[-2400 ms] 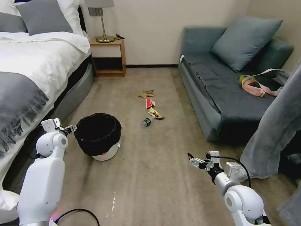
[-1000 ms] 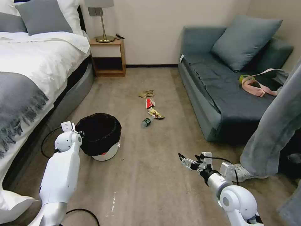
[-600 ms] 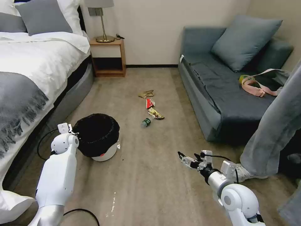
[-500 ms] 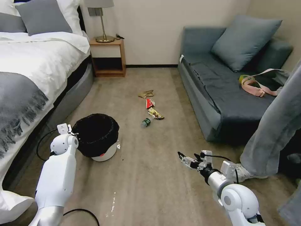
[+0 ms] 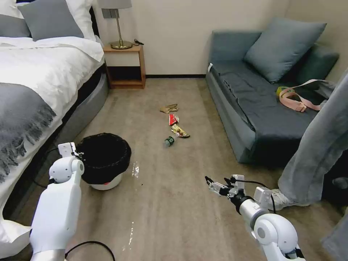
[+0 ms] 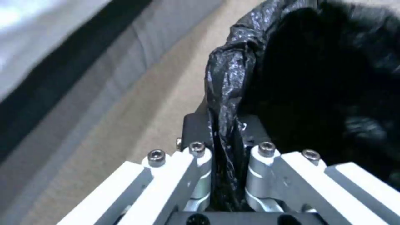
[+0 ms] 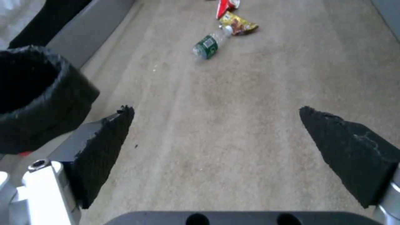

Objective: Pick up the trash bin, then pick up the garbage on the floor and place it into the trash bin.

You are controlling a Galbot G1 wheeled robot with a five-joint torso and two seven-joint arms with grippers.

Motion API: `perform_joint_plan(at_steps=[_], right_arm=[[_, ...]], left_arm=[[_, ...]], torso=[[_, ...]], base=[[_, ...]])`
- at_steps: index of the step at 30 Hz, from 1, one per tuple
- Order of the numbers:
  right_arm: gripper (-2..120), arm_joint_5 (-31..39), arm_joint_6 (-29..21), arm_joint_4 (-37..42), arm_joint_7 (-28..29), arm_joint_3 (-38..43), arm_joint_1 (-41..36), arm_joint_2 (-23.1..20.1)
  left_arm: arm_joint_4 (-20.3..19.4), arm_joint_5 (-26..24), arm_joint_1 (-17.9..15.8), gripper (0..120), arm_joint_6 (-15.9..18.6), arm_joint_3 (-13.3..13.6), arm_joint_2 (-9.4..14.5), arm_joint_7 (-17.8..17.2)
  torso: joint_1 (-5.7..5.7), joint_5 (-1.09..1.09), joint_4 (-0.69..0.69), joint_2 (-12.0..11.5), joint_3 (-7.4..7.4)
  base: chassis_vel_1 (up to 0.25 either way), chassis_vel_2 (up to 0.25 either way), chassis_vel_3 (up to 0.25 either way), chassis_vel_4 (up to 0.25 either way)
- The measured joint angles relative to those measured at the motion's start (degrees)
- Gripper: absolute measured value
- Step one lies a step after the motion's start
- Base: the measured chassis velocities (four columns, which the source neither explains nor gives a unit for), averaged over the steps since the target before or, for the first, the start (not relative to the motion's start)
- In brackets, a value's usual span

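The trash bin (image 5: 105,159), white with a crinkly black liner, is on the carpet near the bed. My left gripper (image 5: 77,154) is shut on its liner-covered rim on the bed side; the left wrist view shows the jaws (image 6: 225,125) pinching the black rim of the bin (image 6: 317,78). I cannot tell whether the bin is clear of the floor. The garbage lies in a line farther ahead: tan paper (image 5: 169,108), red-and-white wrapper (image 5: 173,119), yellow-brown wrapper (image 5: 180,131), green bottle (image 5: 169,140) (image 7: 208,45). My right gripper (image 5: 214,184) (image 7: 216,110) hovers open and empty above the carpet, well short of the bottle.
The bed (image 5: 36,79) runs along the left, a blue-grey sofa (image 5: 250,108) along the right, and a nightstand (image 5: 125,65) stands at the far wall. A person's grey trouser leg and shoe (image 5: 319,152) are near my right arm. A black cable (image 5: 90,246) loops near my base.
My left gripper closed on the bin's rim and has drawn the bin left and toward me. A shiny scrap shows where the bin stood. The right arm has shifted slightly left.
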Motion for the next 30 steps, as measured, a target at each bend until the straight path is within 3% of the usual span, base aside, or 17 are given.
perform_joint_plan(at_steps=[6, 8, 10, 16, 23, 30], right_arm=[[100, -1.2, 0.5, -0.2, -0.3, -0.3, -0.2, 0.4], [100, -1.3, 0.5, -0.2, -0.3, -0.3, -0.2, 0.4], [100, -1.4, 0.5, 0.0, -0.4, -0.4, -0.4, 0.5], [100, -1.5, 0.6, 0.1, -0.6, -0.5, -0.6, 0.7], [100, -1.8, 1.1, 0.4, -1.2, -0.7, -0.8, 0.9], [100, -1.8, 1.7, 0.8, -1.6, -0.6, -1.3, 0.9]], left_arm=[[-9.4, 1.0, 6.0, 5, 0.0, -1.2, 1.3, 1.7], [-10.5, 1.4, 6.6, 5, 0.0, -1.4, 1.5, 2.1], [-15.8, 2.4, 9.6, 5, 0.0, -2.2, 1.8, 3.5], [-22.6, 5.3, 13.3, 5, -0.4, -3.6, 1.8, 4.7], [-26.4, 6.9, 16.0, 5, -0.9, -4.4, 2.0, 5.3], [-27.0, 8.0, 16.7, 5, -1.0, -4.4, 2.0, 5.5]], torso=[[0.0, 0.01, 0.0, 0.0, 0.0], [0.0, 0.0, 0.01, 0.0, 0.0], [0.0, 0.0, 0.0, 0.0, 0.0], [0.0, 0.0, -0.01, 0.0, 0.0], [0.0, 0.01, 0.0, 0.0, -0.01], [0.0, 0.01, -0.01, 0.0, -0.01]], base=[[0.0, 0.0, 0.0, 0.0], [0.0, 0.0, 0.0, 0.0], [0.0, 0.0, 0.0, 0.0], [0.0, 0.0, 0.0, 0.0], [0.0, 0.0, 0.0, 0.0], [0.0, 0.0, 0.0, 0.0]])
